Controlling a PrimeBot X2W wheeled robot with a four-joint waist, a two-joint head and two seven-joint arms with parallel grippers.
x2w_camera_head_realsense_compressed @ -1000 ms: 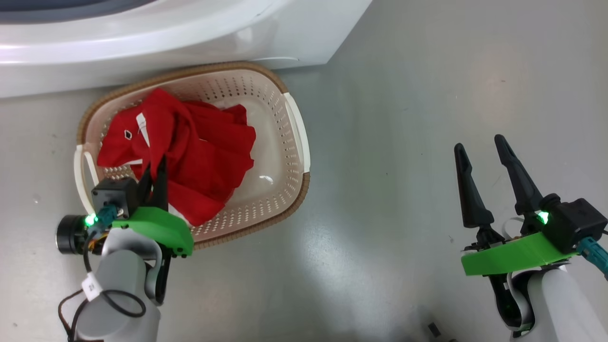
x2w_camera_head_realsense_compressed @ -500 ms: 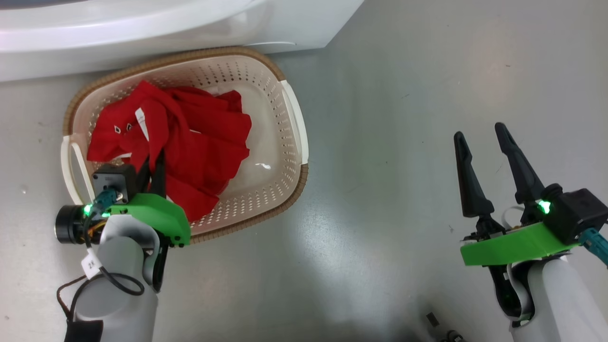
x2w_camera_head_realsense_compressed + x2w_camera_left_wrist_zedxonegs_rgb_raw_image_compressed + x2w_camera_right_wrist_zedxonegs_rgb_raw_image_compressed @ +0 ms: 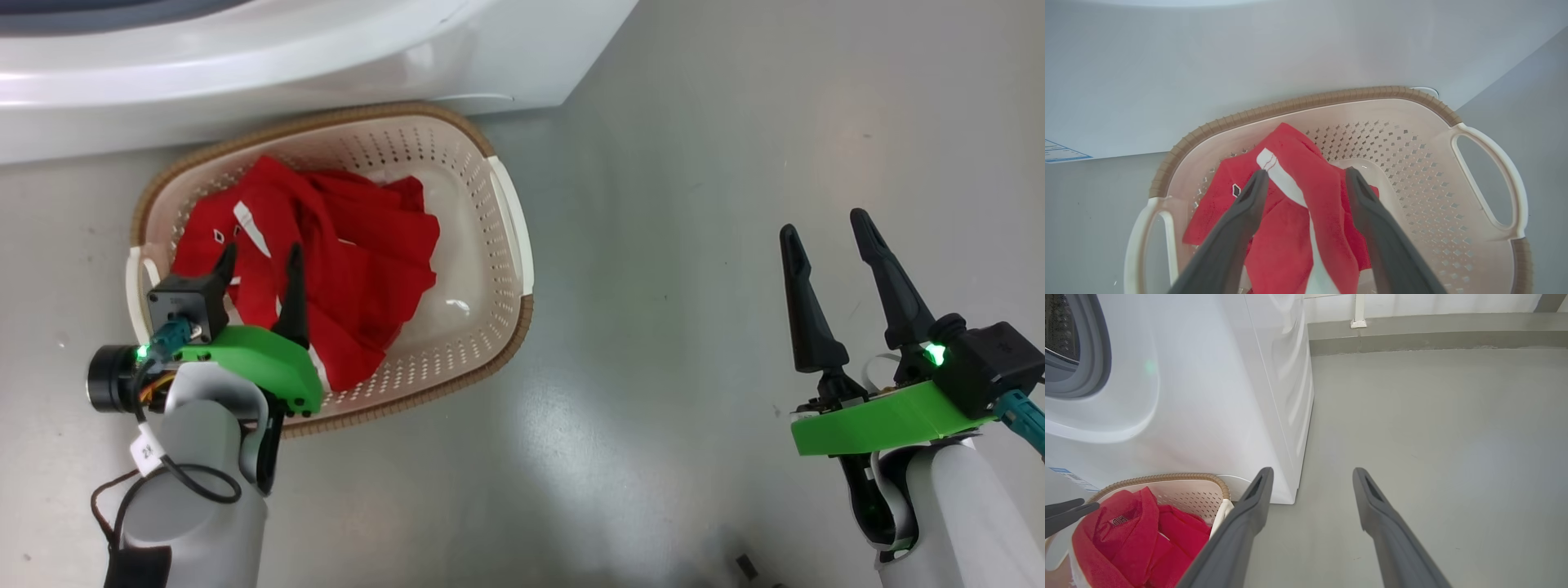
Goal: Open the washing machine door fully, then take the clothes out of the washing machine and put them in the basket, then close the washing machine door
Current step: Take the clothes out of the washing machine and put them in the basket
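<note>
Left hand (image 3: pixel 260 247) has black fingers (image 3: pixel 294 302), green wrist plate (image 3: pixel 253 367), seemingly numbered tag (image 3: pixel 145 450).

Count as found: one washing machine (image 3: pixel 245 73), carrying one grey door gasket (image 3: pixel 1090 355) and one blue-edged label (image 3: pixel 1061 153). One basket (image 3: pixel 482 245), fitted with two white side handles (image 3: pixel 513 220). One red garment (image 3: pixel 367 253); its white stripes cannot be counted reliably among the folds. Grippers: two in total, being one left gripper (image 3: pixel 261 249) and one right gripper (image 3: pixel 823 224). Each carries two dark fingers (image 3: pixel 804 310), four fingers overall. One small white fitting (image 3: pixel 1359 323) on the far wall. No second item of any kind recorded.
</note>
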